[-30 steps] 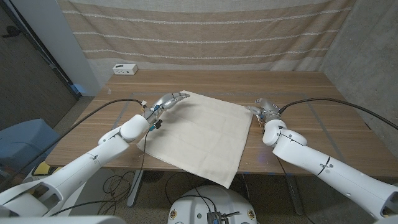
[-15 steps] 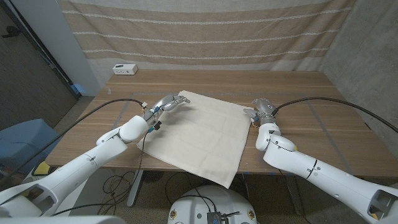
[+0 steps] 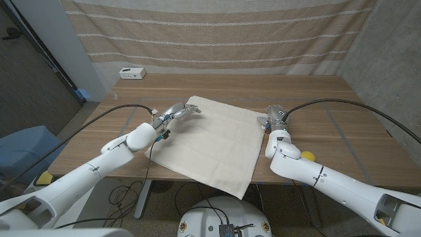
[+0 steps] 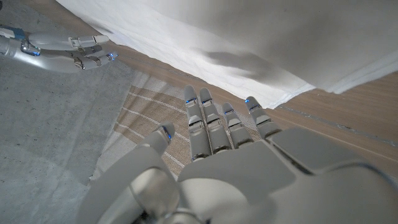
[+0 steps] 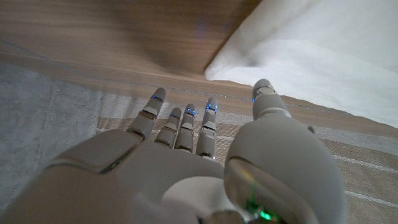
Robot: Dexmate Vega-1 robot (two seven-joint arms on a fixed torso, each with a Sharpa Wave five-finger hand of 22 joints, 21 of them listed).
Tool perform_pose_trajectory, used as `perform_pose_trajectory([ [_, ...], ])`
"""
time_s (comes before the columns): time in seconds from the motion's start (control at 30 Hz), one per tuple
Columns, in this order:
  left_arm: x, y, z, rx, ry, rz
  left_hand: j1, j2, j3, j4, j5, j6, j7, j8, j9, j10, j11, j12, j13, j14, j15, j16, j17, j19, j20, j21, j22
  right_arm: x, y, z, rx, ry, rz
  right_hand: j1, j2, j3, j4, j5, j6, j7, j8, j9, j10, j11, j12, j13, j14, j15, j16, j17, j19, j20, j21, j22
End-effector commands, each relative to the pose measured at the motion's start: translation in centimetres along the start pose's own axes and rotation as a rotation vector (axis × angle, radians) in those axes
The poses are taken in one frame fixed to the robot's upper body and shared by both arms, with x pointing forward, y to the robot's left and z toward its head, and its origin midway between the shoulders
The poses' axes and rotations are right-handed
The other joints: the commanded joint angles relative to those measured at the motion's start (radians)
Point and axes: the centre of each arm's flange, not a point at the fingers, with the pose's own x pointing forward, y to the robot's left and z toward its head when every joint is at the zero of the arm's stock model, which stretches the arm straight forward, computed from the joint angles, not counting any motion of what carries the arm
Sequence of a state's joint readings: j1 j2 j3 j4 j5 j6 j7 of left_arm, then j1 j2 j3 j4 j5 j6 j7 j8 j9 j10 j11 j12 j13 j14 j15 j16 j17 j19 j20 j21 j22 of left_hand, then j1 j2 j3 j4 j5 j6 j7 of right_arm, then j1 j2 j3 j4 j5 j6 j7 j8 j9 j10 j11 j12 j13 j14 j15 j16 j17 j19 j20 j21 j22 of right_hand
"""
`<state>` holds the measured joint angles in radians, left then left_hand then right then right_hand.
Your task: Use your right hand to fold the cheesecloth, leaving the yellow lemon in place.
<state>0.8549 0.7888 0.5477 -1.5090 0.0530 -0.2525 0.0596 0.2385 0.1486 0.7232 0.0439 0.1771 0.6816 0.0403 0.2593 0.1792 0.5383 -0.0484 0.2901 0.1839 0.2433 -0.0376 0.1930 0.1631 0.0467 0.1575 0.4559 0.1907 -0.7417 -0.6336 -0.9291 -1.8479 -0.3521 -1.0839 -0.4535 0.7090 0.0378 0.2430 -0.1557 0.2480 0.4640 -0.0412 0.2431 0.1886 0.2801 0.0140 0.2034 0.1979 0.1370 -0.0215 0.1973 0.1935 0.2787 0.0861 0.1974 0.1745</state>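
Leftward swing of the right forearm has uncovered the yellow lemon (image 3: 307, 156) at right of centre, just beside that arm. Centre frame, the cheesecloth (image 3: 214, 141) lies spread, one corner hanging off the near table (image 3: 342, 112) edge. Right hand (image 3: 275, 116) hovers empty, fingers apart, beside the cloth's right corner. Left hand (image 3: 179, 109), empty too, sits at its upper-left corner. White box (image 3: 132, 73), upper left.

L hand (image 4: 249, 168) fingers apart, empty | cheesecloth (image 4: 261, 43) edge just beyond | R hand (image 4: 59, 50) far side
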Motion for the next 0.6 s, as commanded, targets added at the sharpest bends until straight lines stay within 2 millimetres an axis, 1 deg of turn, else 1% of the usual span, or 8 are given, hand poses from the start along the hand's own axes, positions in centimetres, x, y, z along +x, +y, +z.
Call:
perform_pose_trajectory([
  [0.03, -0.05, -0.17, -0.02, 0.013, 0.022, -0.022, -0.012, -0.001, 0.002, 0.010, 0.001, 0.015, 0.006, -0.004, 0.002, 0.011, 0.003, 0.003, 0.003, 0.014, -0.025, 0.004, 0.002, 0.008, 0.003, 0.009, 0.003, 0.74, 0.85, -0.16, -0.078, 0.082, 0.034, -0.003, 0.006, 0.003, 0.008, 0.008, 0.033, -0.003, 0.006, 0.004, 0.003, 0.000, -0.001, 0.003, -0.005, -0.003, 0.004, 0.002, 0.009, 0.001, 0.003, 0.003],
  [0.17, 0.07, -0.27, -0.07, 0.008, 0.019, -0.027, -0.015, -0.001, 0.002, 0.012, 0.001, 0.017, 0.008, -0.007, 0.002, 0.016, 0.003, 0.002, 0.003, 0.017, -0.027, 0.002, 0.002, 0.011, 0.003, 0.010, 0.003, 0.81, 1.12, -0.21, -0.088, 0.080, 0.043, 0.007, 0.012, 0.006, 0.006, 0.011, 0.049, -0.005, 0.009, 0.004, 0.003, 0.001, -0.001, 0.003, -0.010, -0.002, 0.003, 0.002, 0.010, -0.003, 0.004, 0.003],
  [0.3, 0.25, -0.40, -0.04, -0.005, 0.008, -0.030, -0.021, 0.000, 0.003, 0.017, 0.002, 0.000, 0.003, -0.022, 0.002, -0.002, -0.002, -0.013, 0.003, 0.006, -0.030, -0.006, 0.003, 0.009, 0.005, 0.007, 0.003, 0.91, 1.23, -0.24, -0.089, 0.079, 0.047, 0.033, 0.021, 0.011, 0.001, 0.016, 0.109, 0.004, 0.024, 0.004, 0.026, -0.006, 0.005, 0.003, -0.009, -0.005, 0.004, 0.000, 0.014, -0.006, 0.004, 0.002],
  [0.33, 0.30, -0.43, 0.00, -0.006, 0.006, -0.032, -0.024, 0.000, 0.004, 0.020, 0.002, -0.016, 0.001, -0.033, 0.003, -0.014, 0.002, -0.022, 0.003, 0.006, -0.029, -0.009, 0.003, 0.008, 0.005, 0.006, 0.003, 0.92, 1.24, -0.26, -0.087, 0.075, 0.045, 0.041, 0.021, 0.012, -0.001, 0.018, 0.126, 0.008, 0.027, 0.004, 0.033, -0.008, 0.007, 0.003, -0.006, -0.007, 0.006, -0.001, 0.017, -0.008, 0.005, 0.002],
  [0.37, 0.36, -0.48, 0.04, -0.004, 0.006, -0.034, -0.025, 0.000, 0.004, 0.020, 0.002, -0.019, 0.001, -0.035, 0.003, -0.015, 0.001, -0.023, 0.003, 0.004, -0.028, -0.010, 0.003, 0.007, 0.005, 0.005, 0.003, 0.92, 1.27, -0.26, -0.087, 0.071, 0.041, 0.051, 0.022, 0.014, -0.004, 0.020, 0.142, 0.005, 0.031, 0.003, 0.040, -0.007, 0.009, 0.002, -0.004, -0.008, 0.006, -0.002, 0.019, -0.009, 0.005, 0.002],
  [0.5, 0.59, -0.66, 0.07, -0.007, 0.009, -0.044, -0.028, -0.001, 0.004, 0.023, 0.002, -0.022, 0.003, -0.039, 0.003, -0.019, 0.001, -0.028, 0.004, -0.002, -0.028, -0.013, 0.003, 0.005, 0.004, 0.004, 0.003, 0.69, 1.46, -0.22, -0.079, 0.035, 0.010, 0.120, 0.040, 0.032, -0.015, 0.029, 0.248, -0.016, 0.054, 0.003, 0.091, -0.029, 0.017, 0.001, 0.020, -0.026, 0.013, -0.004, 0.035, -0.017, 0.008, 0.002],
  [0.53, 0.63, -0.71, 0.07, -0.007, 0.010, -0.047, -0.029, -0.002, 0.003, 0.024, 0.002, -0.025, 0.003, -0.041, 0.003, -0.020, 0.002, -0.029, 0.004, -0.002, -0.027, -0.013, 0.003, 0.004, 0.004, 0.004, 0.003, 0.63, 1.53, -0.20, -0.077, 0.026, 0.002, 0.155, 0.042, 0.040, -0.020, 0.032, 0.294, -0.023, 0.065, 0.003, 0.110, -0.043, 0.019, 0.001, 0.033, -0.033, 0.016, -0.005, 0.043, -0.021, 0.009, 0.001],
  [0.6, 0.74, -0.82, 0.00, -0.008, 0.015, -0.055, -0.031, -0.002, 0.003, 0.025, 0.002, -0.026, 0.002, -0.042, 0.003, -0.019, 0.002, -0.030, 0.004, -0.004, -0.028, -0.014, 0.003, 0.003, 0.003, 0.003, 0.003, 0.52, 1.66, -0.21, -0.066, 0.003, -0.016, 0.191, 0.046, 0.044, -0.016, 0.031, 0.373, -0.031, 0.085, 0.004, 0.149, -0.069, 0.023, 0.001, 0.049, -0.048, 0.020, -0.005, 0.059, -0.029, 0.011, 0.001],
])
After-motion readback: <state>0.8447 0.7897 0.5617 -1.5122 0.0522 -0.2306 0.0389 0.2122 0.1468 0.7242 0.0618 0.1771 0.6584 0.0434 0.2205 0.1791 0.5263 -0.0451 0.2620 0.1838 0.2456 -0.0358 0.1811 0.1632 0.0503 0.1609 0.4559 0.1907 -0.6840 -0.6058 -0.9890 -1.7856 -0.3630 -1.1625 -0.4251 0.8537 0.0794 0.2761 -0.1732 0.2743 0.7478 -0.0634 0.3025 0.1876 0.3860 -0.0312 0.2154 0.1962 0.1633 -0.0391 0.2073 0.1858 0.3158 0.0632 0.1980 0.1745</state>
